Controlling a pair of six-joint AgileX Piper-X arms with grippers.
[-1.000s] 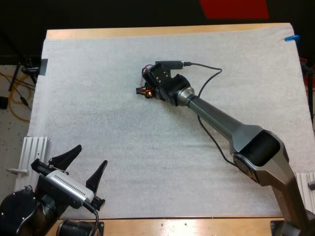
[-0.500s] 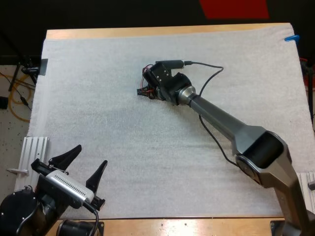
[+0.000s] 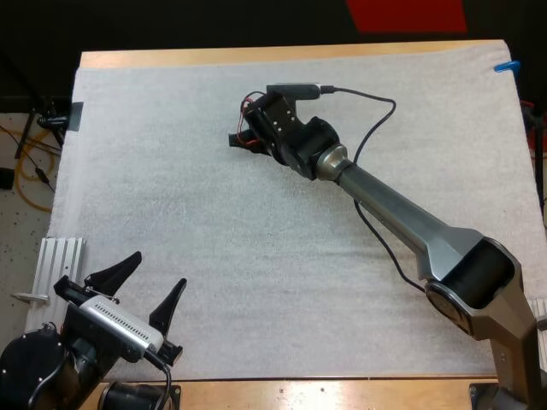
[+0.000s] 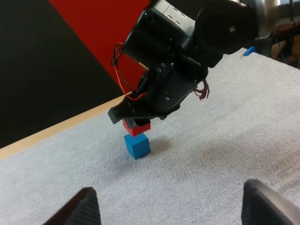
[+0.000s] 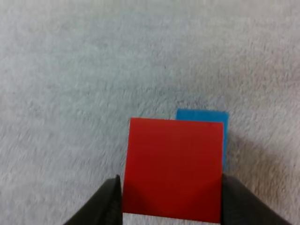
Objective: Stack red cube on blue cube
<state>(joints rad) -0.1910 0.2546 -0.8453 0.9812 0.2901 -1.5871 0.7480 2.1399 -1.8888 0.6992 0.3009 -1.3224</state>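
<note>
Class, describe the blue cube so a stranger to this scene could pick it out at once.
On the white mat, follow the right arm to the far middle, where the right gripper grips a red cube. The blue cube sits on the mat just under that red one. It is the lower cube, blue and free of any gripper.

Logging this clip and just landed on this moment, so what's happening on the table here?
The right gripper is shut on the red cube and holds it right over the blue cube, which sits on the white mat. Seen from the right wrist, the red cube covers most of the blue one, with a strip of blue showing past one edge. Whether the cubes touch yet is hard to tell. The left gripper sits open at the mat's near edge, away from both.
</note>
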